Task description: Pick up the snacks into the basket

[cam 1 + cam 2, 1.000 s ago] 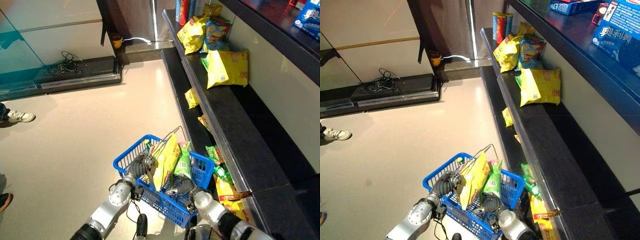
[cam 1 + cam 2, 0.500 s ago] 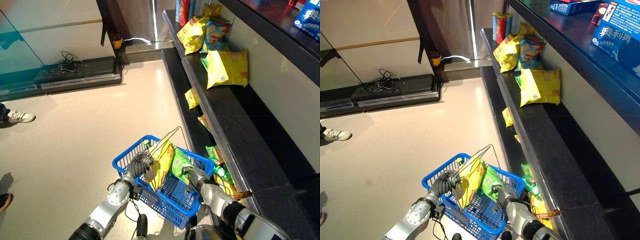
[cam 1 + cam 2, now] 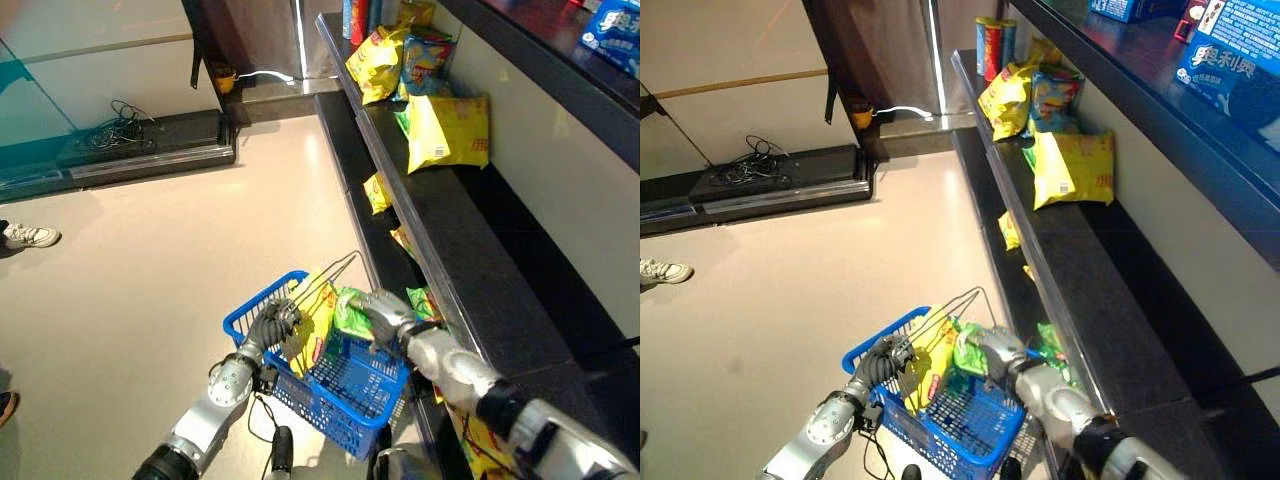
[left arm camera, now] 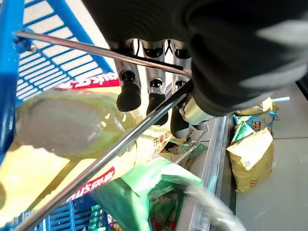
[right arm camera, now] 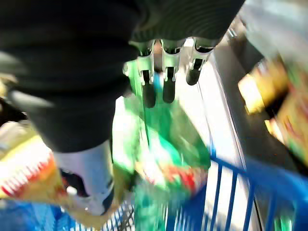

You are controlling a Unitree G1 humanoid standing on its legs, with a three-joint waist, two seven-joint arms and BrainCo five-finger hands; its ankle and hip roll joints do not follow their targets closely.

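- A blue plastic wire-handled shopping basket (image 3: 345, 400) hangs above the pale floor (image 3: 150, 270) beside long dark store shelves (image 3: 470, 260).
- The left hand (image 3: 268, 325) is clenched around the basket's thin metal handle (image 4: 96, 50).
- The right hand (image 3: 378, 308) is open above a green snack bag (image 3: 352, 312) over the basket's far rim.
- A yellow crisp packet (image 3: 312, 330) stands inside the basket.

Two silver-grey arms with rounded joint housings are seen. Left hand (image 3: 272, 325) and right hand (image 3: 378, 308): silver fingers, dark tips, dark ribbed covers.
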